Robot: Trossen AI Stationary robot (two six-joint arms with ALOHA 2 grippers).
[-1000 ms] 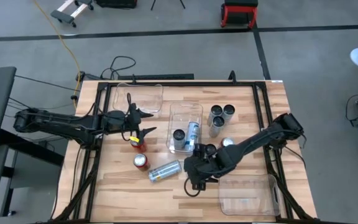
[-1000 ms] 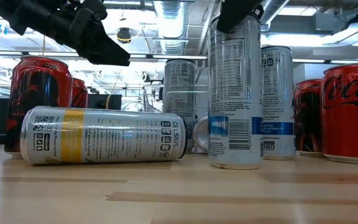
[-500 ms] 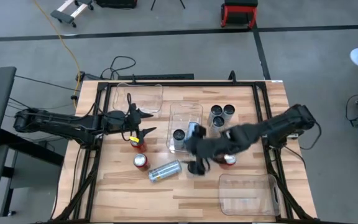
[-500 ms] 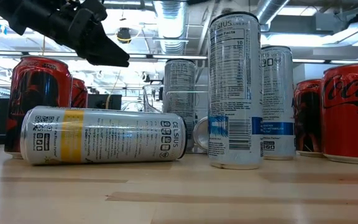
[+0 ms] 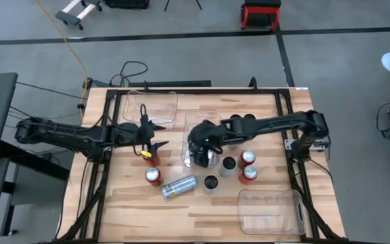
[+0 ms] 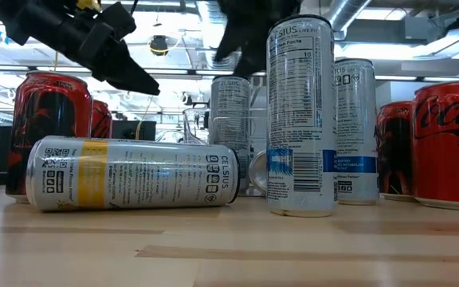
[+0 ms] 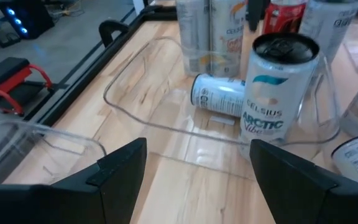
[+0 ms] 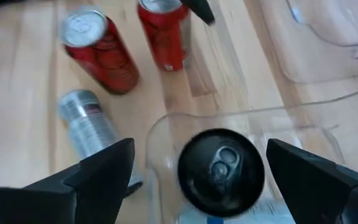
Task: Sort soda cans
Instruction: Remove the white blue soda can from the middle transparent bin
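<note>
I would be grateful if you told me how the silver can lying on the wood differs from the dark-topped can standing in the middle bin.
The silver can lies on its side on the bare table, outside any bin; the dark-topped can stands upright inside the middle bin. The silver can is free of both arms, while the open right gripper hovers over the dark-topped one. The silver can carries a yellow band. Both are slim Celsius cans.

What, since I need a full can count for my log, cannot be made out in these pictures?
- High view: the right gripper covers much of the middle bin, so its cans cannot be counted.
- Low view: the tall front can hides whatever stands behind it.
- Left wrist view: the red can is cut off by the picture's edge.
- The left gripper waits at left, jaws open.
</note>
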